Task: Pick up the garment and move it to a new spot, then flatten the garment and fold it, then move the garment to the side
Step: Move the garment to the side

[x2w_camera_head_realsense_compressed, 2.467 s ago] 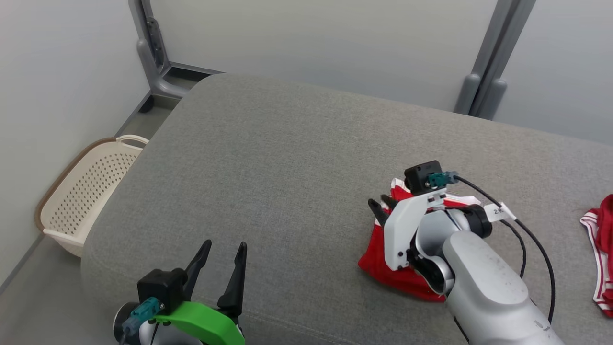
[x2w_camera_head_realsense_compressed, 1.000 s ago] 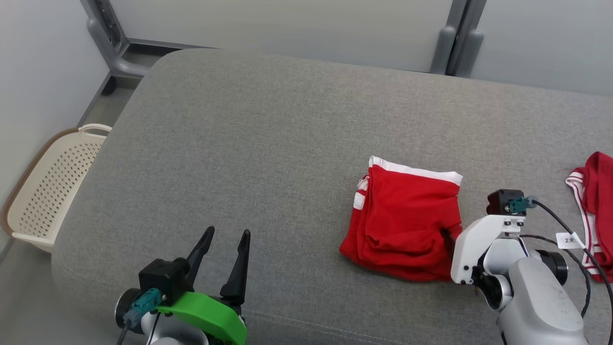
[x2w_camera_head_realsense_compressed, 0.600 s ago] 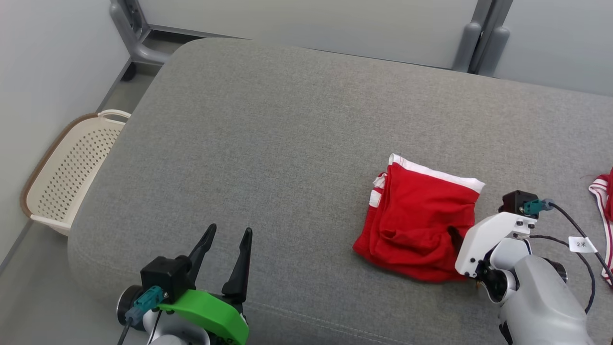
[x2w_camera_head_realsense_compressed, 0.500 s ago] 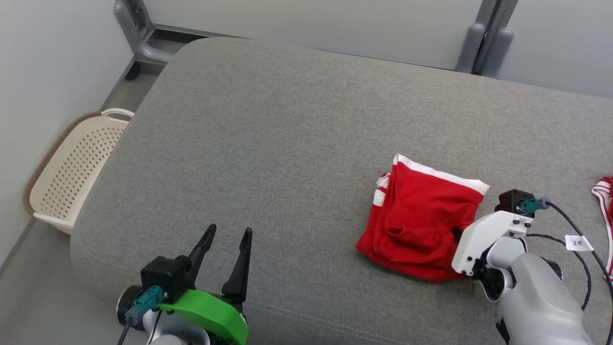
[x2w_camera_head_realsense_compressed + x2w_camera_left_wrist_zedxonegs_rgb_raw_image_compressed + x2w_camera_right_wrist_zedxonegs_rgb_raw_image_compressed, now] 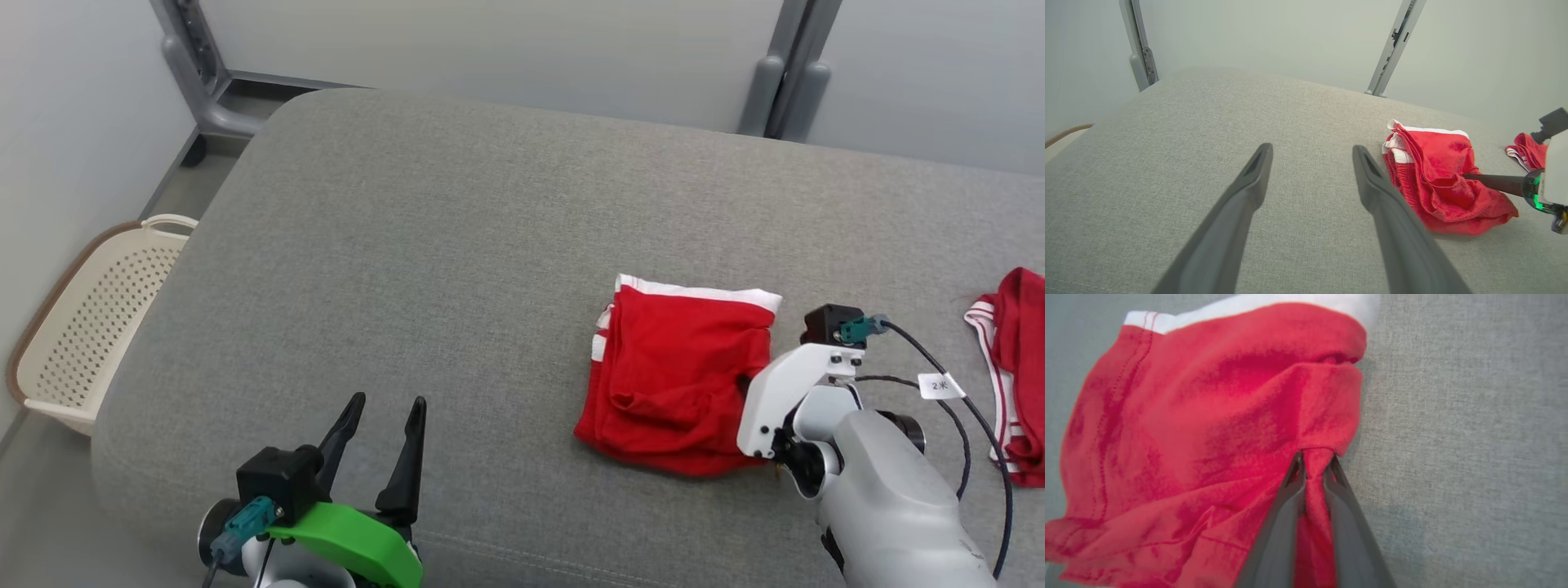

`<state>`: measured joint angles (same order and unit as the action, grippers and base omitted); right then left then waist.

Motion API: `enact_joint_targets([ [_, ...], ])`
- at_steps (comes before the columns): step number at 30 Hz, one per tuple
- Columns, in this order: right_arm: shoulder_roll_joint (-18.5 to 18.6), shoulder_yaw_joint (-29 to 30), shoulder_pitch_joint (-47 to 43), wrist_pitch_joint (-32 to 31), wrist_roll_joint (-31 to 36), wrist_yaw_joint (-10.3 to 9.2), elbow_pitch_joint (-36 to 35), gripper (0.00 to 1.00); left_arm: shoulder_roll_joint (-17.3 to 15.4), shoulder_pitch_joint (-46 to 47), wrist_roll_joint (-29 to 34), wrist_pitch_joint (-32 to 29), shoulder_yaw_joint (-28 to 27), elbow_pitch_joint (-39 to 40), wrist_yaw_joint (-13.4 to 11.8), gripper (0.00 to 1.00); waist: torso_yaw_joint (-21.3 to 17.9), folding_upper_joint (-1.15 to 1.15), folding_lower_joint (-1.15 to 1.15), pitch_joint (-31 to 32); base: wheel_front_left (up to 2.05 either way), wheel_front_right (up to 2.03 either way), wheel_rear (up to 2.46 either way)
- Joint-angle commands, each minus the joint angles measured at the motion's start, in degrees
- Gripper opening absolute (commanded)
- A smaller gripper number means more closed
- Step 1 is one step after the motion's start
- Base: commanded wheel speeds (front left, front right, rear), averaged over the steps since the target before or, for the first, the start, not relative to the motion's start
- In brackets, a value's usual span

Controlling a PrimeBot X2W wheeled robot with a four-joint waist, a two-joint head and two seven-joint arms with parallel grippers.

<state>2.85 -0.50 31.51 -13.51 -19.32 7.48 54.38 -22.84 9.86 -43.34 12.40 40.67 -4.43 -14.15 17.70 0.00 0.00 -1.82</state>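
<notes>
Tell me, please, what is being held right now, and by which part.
The right gripper pinches the folded red garment by a ridge of cloth at its right edge; the left gripper is open, holding nothing.

Soft red cloth garment (image 5: 669, 376), rough grey woven cushion (image 5: 457, 245), perforated matt plastic basket (image 5: 98, 318)

garment (image 5: 673, 380) on cushion (image 5: 424, 245), right of centre; basket (image 5: 90, 327) off left.
</notes>
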Motion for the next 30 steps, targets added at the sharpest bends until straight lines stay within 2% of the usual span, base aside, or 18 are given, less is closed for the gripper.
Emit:
enact_joint_targets([
  [1,0.2,-1.2,1.1,-0.6,0.4,0.0,-0.1,0.0,-0.1,-0.5,-0.5,0.5,-0.3,0.1,-0.1,1.0,-2.5,0.0,0.0,0.4,0.0,0.0,0.0],
  [6,0.3,-6.0,2.5,-0.9,3.1,0.0,-1.7,0.0,1.1,-0.8,-0.9,1.0,-0.5,0.0,0.3,1.0,-6.9,0.0,0.0,0.4,0.0,0.0,0.0],
  [10,0.5,-11.1,4.2,-2.1,2.3,0.0,-2.7,0.0,1.9,0.1,-0.4,1.2,0.3,-0.7,0.9,1.0,-10.9,0.0,0.0,0.1,0.0,0.0,0.0],
  [30,6.3,-22.3,14.9,-1.9,-2.0,0.0,-4.1,0.0,3.1,4.5,0.9,1.8,0.8,-2.6,2.9,1.0,-22.6,0.0,0.0,-6.7,0.0,0.0,0.0],
])
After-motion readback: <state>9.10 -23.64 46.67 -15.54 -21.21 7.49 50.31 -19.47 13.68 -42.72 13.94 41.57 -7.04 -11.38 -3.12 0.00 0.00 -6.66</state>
